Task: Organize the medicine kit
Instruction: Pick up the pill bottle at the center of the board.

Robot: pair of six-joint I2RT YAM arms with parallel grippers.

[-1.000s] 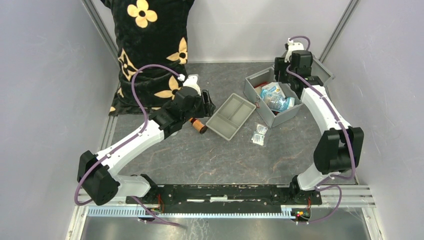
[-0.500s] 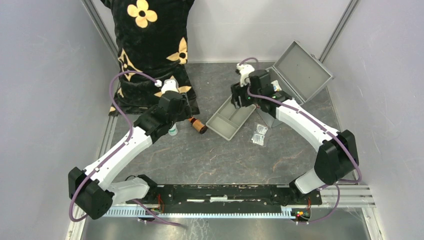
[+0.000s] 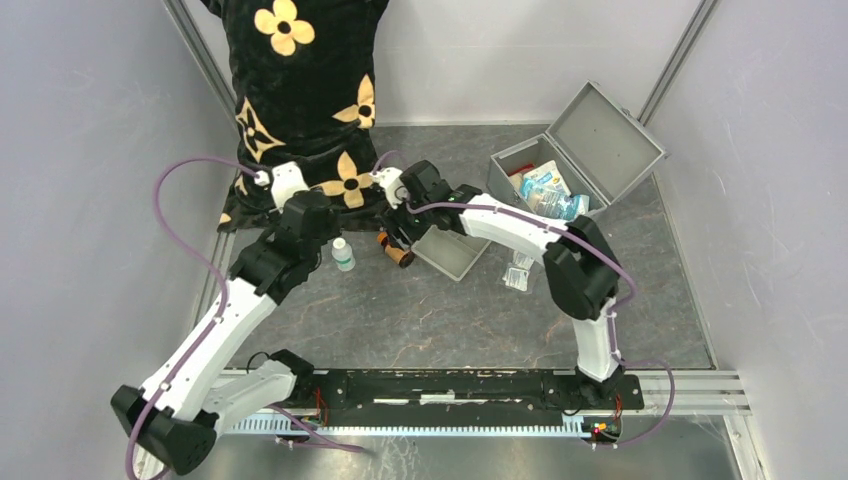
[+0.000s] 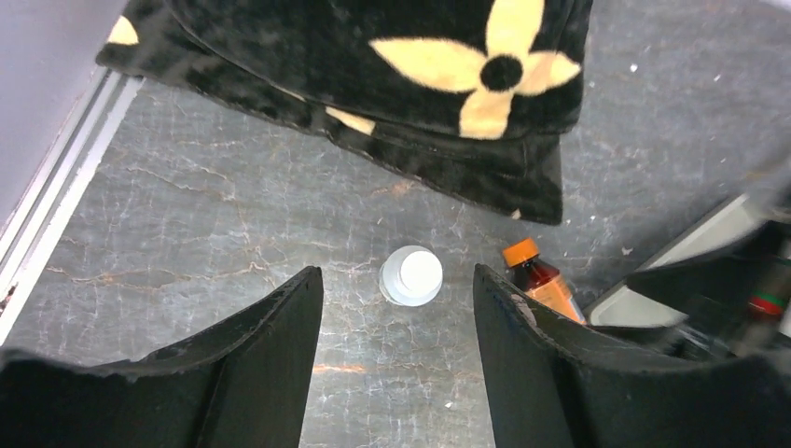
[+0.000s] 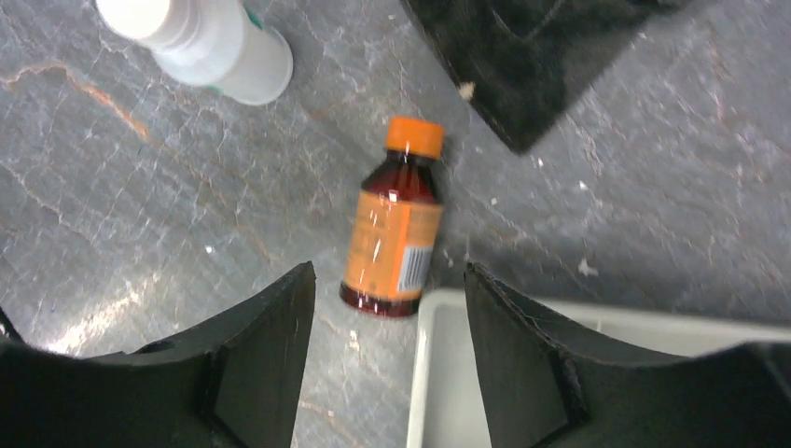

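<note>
So the little amber bottle (image 5: 392,233) with the orange cap is lying flat on its side on the table (image 3: 420,310), not standing. Its long axis runs on a diagonal in the overhead view. The cap end points toward the black flowered pillow (image 3: 300,90), and the base end sits just beside the corner of the gray tray (image 5: 422,373).

The right gripper (image 5: 387,271) hangs right over it with its fingers spread wide, one on each side of the bottle's length. It isn't touching the bottle and has nothing in its grasp.

The left gripper (image 4: 396,273) is also wide open and empty. It hovers above the small white bottle (image 4: 411,275), which stands upright with its cap up, near the amber one on the left.

Off to the right, the gray kit box (image 3: 545,190) sits with its lid (image 3: 605,140) flipped open and some packs inside. A couple of small packets (image 3: 518,270) lie on the table between the box and the tray.
</note>
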